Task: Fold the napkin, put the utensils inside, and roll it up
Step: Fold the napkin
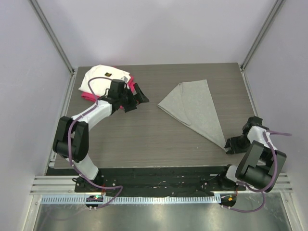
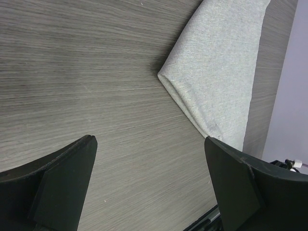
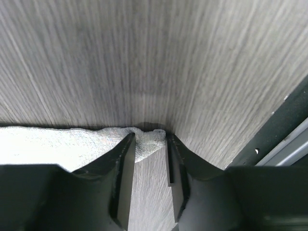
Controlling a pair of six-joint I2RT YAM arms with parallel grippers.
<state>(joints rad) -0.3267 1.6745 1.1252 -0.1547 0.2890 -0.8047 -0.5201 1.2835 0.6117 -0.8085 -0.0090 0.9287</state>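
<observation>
Napkin (image 1: 192,108): light grey, lying flat on the tabletop (image 1: 144,139) as a doubled triangle, with no utensils on it.
Long axis: it runs from the broad end, far ahead and to the left of the right jaws, down to a narrow tip right at those jaws.
Near tip (image 3: 150,138): sits between the right jaws' tips, bunched into a small ridge that touches both inner faces.
Right jaws: narrowed onto that tip. By the puckered cloth this reads as a pinch on the napkin, with bare tabletop showing in the gap further back.
Left jaws: spread wide and holding nothing, raised over bare tabletop. The napkin's left corner (image 2: 161,76) lies ahead of them and off to their right, well apart.
Nearer arm: the right arm (image 1: 260,159), already on the cloth. The left arm (image 1: 91,115) is over by the white cloth (image 1: 98,77) and magenta cloth (image 1: 88,97), which lie behind its jaws.
Utensils: not visible in any view, so I cannot tell where they lie from either jaws.
Step in hand: probably another fold, led from the pinched tip.
Coming move: the tip would likely stay near the right jaws' present spot.
Risk: with only one tip held, the flat layers may drag or slide apart, since the left jaws are not pinning anything.
</observation>
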